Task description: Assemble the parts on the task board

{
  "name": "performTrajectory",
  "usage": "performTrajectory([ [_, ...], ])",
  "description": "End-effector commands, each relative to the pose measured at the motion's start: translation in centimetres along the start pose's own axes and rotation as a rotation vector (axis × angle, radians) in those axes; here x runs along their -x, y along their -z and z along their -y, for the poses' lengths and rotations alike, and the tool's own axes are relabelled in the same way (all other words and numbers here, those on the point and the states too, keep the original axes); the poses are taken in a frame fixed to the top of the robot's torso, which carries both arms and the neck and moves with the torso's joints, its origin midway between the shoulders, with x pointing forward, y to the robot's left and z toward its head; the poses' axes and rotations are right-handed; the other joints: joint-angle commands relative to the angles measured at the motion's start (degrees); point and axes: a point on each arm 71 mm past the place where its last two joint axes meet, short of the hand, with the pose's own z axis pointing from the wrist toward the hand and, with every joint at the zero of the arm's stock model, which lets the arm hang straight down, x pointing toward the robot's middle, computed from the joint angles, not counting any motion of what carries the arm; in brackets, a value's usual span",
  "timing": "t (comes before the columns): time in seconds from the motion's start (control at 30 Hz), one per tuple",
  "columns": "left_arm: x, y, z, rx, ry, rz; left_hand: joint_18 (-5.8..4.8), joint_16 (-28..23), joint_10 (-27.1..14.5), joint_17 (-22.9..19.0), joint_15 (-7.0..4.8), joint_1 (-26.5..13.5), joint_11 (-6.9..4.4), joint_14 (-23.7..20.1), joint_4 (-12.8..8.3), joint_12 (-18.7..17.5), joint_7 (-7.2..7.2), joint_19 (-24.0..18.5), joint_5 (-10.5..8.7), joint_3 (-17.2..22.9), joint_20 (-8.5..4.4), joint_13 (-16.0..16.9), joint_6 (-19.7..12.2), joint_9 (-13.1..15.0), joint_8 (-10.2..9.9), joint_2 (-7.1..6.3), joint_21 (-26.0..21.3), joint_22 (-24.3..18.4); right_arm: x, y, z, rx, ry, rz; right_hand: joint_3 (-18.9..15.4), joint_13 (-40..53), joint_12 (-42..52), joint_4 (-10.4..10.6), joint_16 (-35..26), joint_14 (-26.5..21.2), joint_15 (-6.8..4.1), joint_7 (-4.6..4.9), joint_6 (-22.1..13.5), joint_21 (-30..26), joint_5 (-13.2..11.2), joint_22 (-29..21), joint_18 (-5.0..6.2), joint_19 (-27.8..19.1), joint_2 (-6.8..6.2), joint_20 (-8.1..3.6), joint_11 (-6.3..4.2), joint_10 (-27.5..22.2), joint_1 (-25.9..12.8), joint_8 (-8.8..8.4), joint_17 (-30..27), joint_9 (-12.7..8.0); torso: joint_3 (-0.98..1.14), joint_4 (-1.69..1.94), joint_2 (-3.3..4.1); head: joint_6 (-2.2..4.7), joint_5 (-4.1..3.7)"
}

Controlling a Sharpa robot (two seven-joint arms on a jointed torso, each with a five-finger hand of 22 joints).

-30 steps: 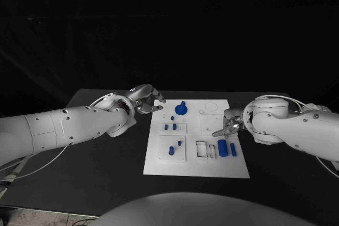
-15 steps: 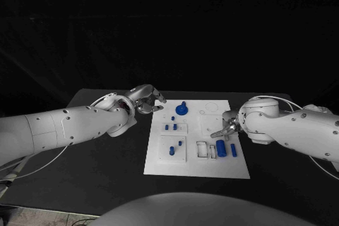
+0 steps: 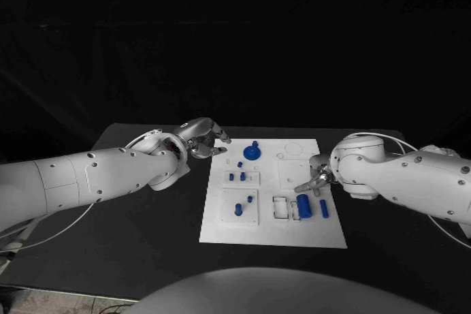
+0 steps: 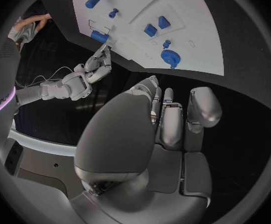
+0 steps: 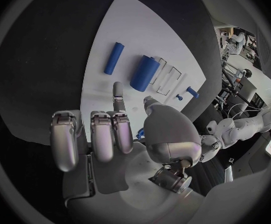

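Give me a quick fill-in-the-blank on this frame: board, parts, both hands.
1. The task board is a plate coloured ____.
2. The parts, such as the thick cylinder, are coloured ____.
3. In the head view, the left hand hovers off the board's ____ edge.
4. The right hand has one finger stretched out over the board and holds ____.

Missing words: white; blue; left; nothing

Dim scene, black surroundings swallowing detail, bright white task board [image 3: 275, 222], fisheye bending at wrist-view edges, soft shadows
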Motion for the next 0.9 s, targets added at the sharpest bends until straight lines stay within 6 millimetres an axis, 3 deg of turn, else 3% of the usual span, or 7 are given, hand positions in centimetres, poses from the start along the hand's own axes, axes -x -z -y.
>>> performTrajectory([
  [0.03, -0.2, -0.1, 0.1, -0.002, 0.004, -0.015, 0.83, -0.2, 0.0, -0.1, 0.23, -0.5, -0.02, -0.1, 0.1, 0.3, 0.24, -0.1, 0.24, 0.3, 0.47, 0.0, 0.3, 0.1, 0.2, 0.16, -0.2, 7.9, -0.3, -0.1, -0.1, -0.006, 0.021, -0.024, 0.0, 15.1, 0.2, -0.4, 0.2, 6.0, -0.57, -0.01, 0.3, -0.5, 0.3, 13.7, 0.24, 3.7, -0.05, -0.41, -0.41, 6.1, 0.5, -0.29, 15.1, -0.1, -0.03, 0.15, -0.01, 0.0, -0.17],
  [0.77, -0.3, -0.1, 0.0, 0.014, 0.004, -0.031, 0.79, -0.2, 0.0, -0.2, 0.71, -0.9, 0.29, -0.2, 0.2, 0.6, 0.35, -0.2, 0.59, 0.5, 0.83, -0.1, 0.2, 0.0, 0.2, 0.51, -0.3, 7.9, -1.4, -1.2, -0.7, 0.008, -0.002, -0.071, -0.3, 15.1, 0.2, -0.8, 0.2, 6.0, -0.51, 0.25, -0.6, -1.8, 0.2, 13.1, 0.64, 2.7, -0.49, -0.4, -0.24, 6.1, 0.7, -1.02, 15.1, 0.0, -0.14, 0.5, -0.1, 0.0, -0.27],
  [0.9, -0.3, -0.1, 0.0, 0.017, 0.005, -0.036, 0.79, -0.2, 0.0, -0.2, 0.76, -1.0, 0.32, -0.2, 0.1, 0.6, 0.36, -0.2, 0.65, 0.6, 0.87, -0.1, 0.2, 0.0, 0.1, 0.57, -0.3, 7.9, -1.5, -1.4, -0.8, 0.007, 0.001, -0.079, -0.1, 15.1, 0.2, -1.5, 0.2, 6.0, -0.44, 0.28, -0.8, -2.0, 1.7, 13.1, 0.69, 2.6, -0.58, -0.34, -0.19, 6.1, 1.5, -0.89, 15.1, 1.0, -0.16, 0.55, -0.13, 0.0, -0.35],
])
